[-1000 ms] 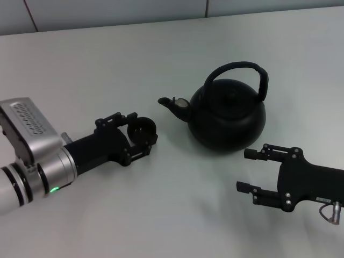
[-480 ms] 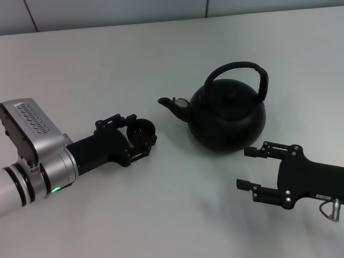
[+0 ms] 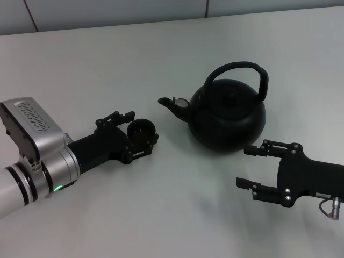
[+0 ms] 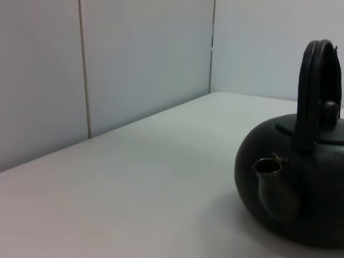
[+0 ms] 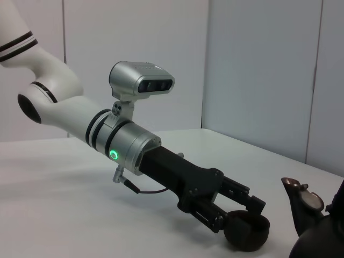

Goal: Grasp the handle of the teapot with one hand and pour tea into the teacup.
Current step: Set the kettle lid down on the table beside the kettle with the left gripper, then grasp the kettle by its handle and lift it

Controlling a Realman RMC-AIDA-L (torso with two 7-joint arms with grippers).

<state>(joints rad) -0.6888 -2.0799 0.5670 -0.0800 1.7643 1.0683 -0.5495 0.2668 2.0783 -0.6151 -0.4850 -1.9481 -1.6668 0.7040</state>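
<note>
**Head view: cup released, pot untouched**

My left gripper (image 3: 141,135) is open around the teacup (image 3: 142,130), left of the teapot (image 3: 228,114). My right gripper (image 3: 252,167), fingers apart, sits just near-right of it; the handle (image 3: 243,69) arches left-right, above and farther.

It looks like a lab: a plain white table (image 3: 161,215) with bare grey wall panels (image 4: 107,70) beyond the left gripper (image 3: 141,133)

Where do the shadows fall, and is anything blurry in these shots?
Head view: soft, faint shadows under the teapot and right gripper on the table. Left wrist view: teapot slightly soft, spout close up. Right wrist view: left gripper sharp around the teacup.
</note>
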